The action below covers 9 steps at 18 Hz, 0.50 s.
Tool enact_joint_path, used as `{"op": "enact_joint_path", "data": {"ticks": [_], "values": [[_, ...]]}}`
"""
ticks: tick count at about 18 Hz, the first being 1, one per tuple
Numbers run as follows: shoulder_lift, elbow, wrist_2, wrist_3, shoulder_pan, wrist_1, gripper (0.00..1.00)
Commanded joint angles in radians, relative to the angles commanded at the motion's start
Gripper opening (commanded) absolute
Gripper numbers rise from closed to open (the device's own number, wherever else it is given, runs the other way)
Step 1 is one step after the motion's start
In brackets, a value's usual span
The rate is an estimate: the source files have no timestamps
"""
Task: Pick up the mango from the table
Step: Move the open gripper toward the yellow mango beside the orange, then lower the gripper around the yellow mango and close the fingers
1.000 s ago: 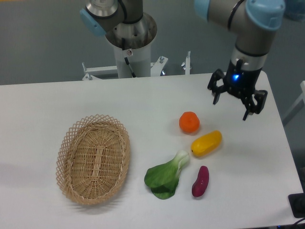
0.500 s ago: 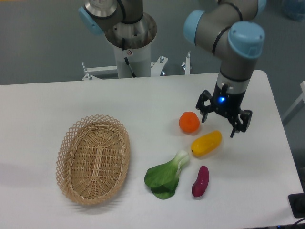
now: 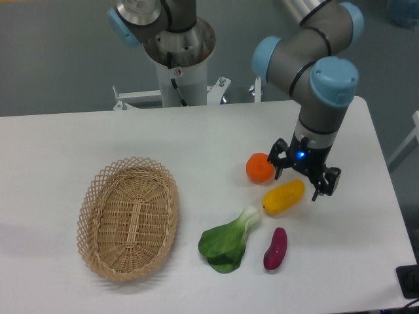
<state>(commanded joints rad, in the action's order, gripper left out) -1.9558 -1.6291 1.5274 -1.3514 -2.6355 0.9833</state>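
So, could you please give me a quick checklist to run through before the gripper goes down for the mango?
1. Gripper open: ok, fingers spread.
2. Gripper over the mango: ok, it hangs above the fruit's right end.
3. Mango free on the table: ok, nothing lies on it.
4. Clearance from the orange: cannot tell, one finger looks close to it.
5. Purple vegetable and leafy green out of the way: ok, both lie nearer the front edge.
6. Height above the mango: cannot tell from this one view.
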Motion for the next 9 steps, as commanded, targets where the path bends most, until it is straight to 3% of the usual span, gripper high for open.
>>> {"op": "enact_joint_path", "data": {"ticks": [6,9], "values": [[-0.011,-0.008,0.042,-0.009,0.014,-0.02,1.0],[-0.023,-0.072,0.034,-0.021,0.014,-0.107,1.0]]}}
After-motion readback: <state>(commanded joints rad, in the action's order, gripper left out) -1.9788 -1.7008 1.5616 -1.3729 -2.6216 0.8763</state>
